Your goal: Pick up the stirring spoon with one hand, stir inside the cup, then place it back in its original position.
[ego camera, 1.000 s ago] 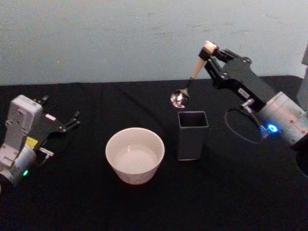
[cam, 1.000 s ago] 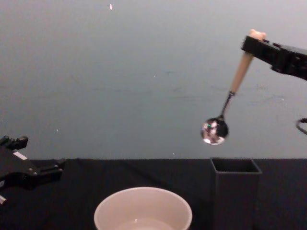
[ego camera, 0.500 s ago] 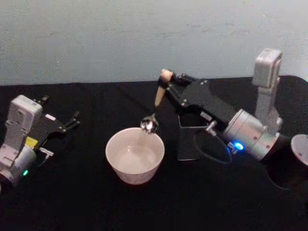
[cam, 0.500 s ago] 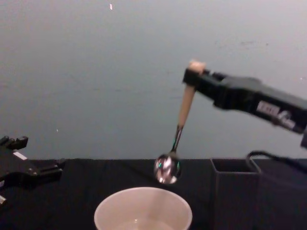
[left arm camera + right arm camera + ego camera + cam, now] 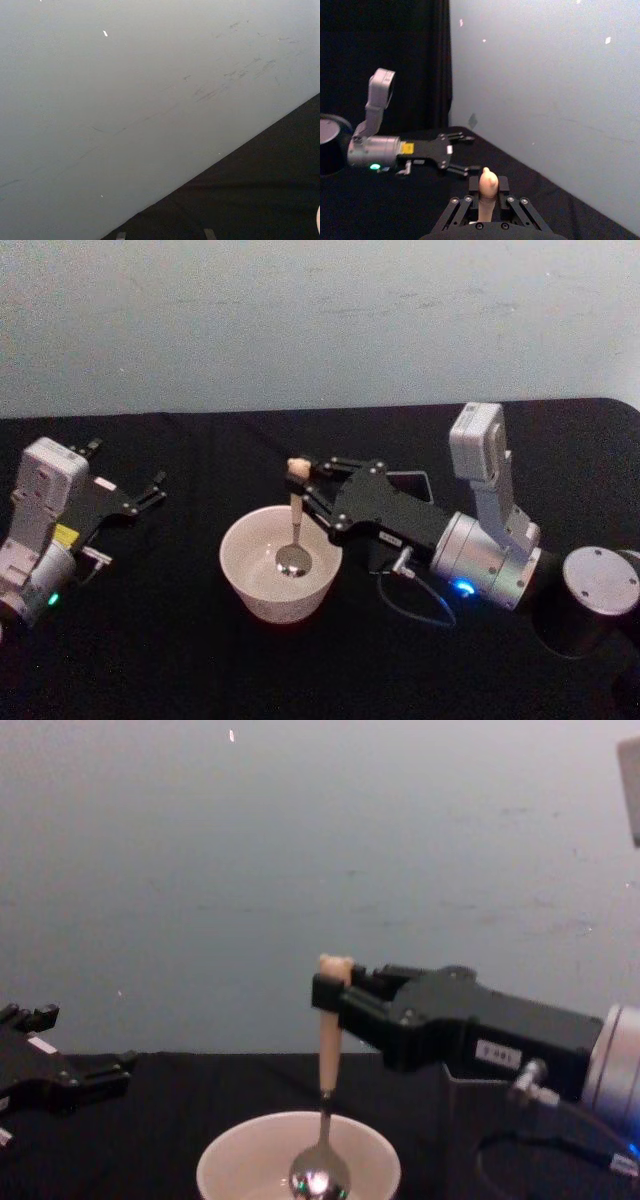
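Your right gripper [image 5: 303, 483] fingers clamp the stirring spoon [image 5: 294, 518] inside the cup [image 5: 236, 558], frame centre; a wide stir may tip it. The left gripper [image 5: 140, 498] waits at far left, fingers apart.

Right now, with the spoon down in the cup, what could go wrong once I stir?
1. The right gripper pinches the stirring spoon just under its top, so it may pivot or slip.
2. Nothing steadies the cup; the left gripper sits apart, so a wide sweep could shove it.
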You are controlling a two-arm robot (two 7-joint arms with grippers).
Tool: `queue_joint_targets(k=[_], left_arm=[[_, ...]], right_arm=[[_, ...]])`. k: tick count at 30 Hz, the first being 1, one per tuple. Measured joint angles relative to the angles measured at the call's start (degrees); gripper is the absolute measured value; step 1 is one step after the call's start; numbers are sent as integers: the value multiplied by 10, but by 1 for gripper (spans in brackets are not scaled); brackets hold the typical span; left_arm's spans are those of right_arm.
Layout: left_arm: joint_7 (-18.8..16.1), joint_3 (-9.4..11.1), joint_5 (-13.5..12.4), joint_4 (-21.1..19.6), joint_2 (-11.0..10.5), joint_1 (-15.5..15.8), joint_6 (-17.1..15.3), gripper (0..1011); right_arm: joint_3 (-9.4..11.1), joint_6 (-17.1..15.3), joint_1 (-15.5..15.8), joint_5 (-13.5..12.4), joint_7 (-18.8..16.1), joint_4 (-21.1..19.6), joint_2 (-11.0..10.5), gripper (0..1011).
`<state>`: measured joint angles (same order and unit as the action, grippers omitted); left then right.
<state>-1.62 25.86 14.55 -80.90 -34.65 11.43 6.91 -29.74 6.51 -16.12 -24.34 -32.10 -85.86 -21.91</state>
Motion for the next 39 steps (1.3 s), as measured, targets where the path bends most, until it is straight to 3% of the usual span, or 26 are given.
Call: queue_joint_targets(k=[11, 22, 32, 39], left_arm=[[0, 0, 0, 0, 0, 0, 0, 1002], [0, 0, 0, 0, 0, 0, 0, 1001], [0, 0, 0, 0, 0, 0, 0, 1001], [0, 0, 0, 0, 0, 0, 0, 1001]], right_arm=[[-18, -3, -1, 10, -16, 13, 5, 214], [-34, -14, -23, 3, -24, 53, 34, 214], [-27, 1, -43, -6, -9, 99, 67, 214], [-15, 25, -56, 15, 21, 136, 86, 214]])
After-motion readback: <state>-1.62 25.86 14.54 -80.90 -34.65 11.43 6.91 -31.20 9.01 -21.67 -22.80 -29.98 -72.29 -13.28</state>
